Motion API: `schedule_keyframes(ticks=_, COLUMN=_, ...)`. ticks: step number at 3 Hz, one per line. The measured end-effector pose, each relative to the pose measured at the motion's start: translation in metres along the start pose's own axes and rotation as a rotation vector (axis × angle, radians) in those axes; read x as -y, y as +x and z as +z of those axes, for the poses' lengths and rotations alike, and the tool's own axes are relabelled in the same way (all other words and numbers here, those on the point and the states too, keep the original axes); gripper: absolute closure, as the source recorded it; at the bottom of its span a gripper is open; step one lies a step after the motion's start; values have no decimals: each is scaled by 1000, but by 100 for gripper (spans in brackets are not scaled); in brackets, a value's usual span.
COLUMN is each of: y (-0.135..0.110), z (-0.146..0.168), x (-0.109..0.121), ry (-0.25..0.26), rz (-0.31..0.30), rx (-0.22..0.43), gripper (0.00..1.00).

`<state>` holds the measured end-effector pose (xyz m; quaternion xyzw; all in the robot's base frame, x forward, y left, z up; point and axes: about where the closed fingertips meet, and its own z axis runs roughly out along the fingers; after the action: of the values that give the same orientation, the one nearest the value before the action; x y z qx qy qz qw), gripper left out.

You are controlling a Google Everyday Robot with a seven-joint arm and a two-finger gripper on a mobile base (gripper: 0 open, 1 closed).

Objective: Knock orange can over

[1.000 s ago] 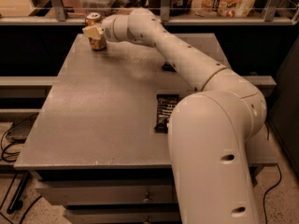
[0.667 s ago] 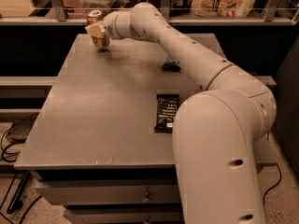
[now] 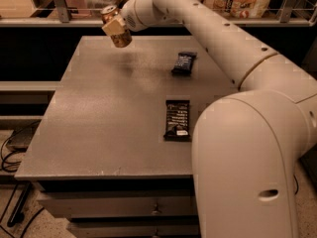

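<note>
Orange can sits tilted at the 11 o'clock corner of the grey surface, its silver top leaning toward 10 o'clock. It appears lifted clear, with a faint shadow beneath it. The hand is clamped on it, one pale finger lying across its middle. The white arm stretches from 4 o'clock. One dark snack bar lies toward 1 o'clock and another lies near centre, both well apart from the can.

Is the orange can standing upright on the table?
No, the orange can is tilted at the end effector, over the table's far left corner.
</note>
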<state>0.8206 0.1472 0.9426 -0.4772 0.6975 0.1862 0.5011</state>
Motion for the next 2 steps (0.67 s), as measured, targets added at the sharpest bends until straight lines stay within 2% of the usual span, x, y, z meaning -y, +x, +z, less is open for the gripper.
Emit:
schedule_keyframes(ticks=1, y=14, z=-25, x=-8, ry=-55, rz=-65, rx=-134, gripper=82)
schedule_keyframes(ticks=2, y=37, z=-41, x=-24, ry=-123, rz=-132, rx=-300, gripper=59)
